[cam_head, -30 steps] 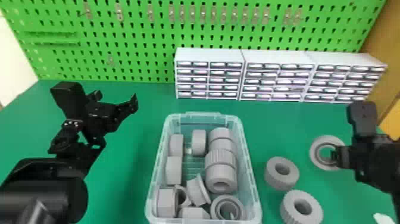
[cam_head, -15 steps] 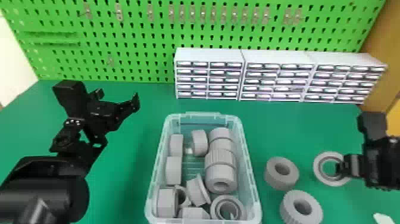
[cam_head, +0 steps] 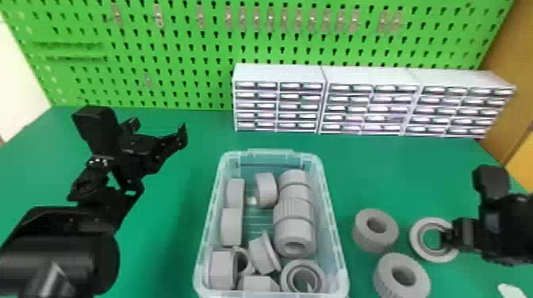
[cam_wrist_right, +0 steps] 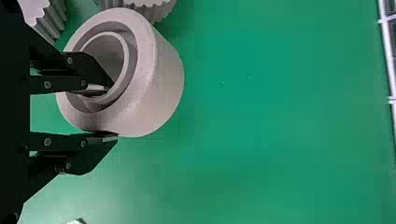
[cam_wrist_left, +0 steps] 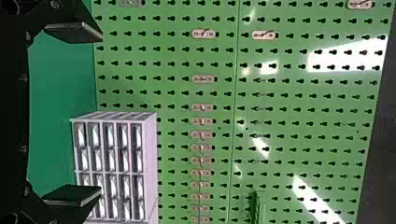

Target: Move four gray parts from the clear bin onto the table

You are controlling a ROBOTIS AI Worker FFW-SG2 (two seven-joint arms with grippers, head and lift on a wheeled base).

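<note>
Your right gripper (cam_head: 446, 237) grips a gray ring (cam_head: 415, 241) by its wall, one finger inside the hollow, near the table's (cam_head: 380, 170) right edge. Two ribbed gray parts (cam_head: 382, 282) sit between ring and clear bin (cam_head: 334, 222). Your left gripper (cam_head: 159, 130), wide open and empty, hangs toward the table's left edge.

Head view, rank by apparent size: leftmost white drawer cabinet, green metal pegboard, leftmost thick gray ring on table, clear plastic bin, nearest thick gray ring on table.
1. Pegboard
2. Bin
3. Cabinet
4. Nearest ring, leftmost ring: similar, and nearness may flatter the former. Not ranked.
</note>
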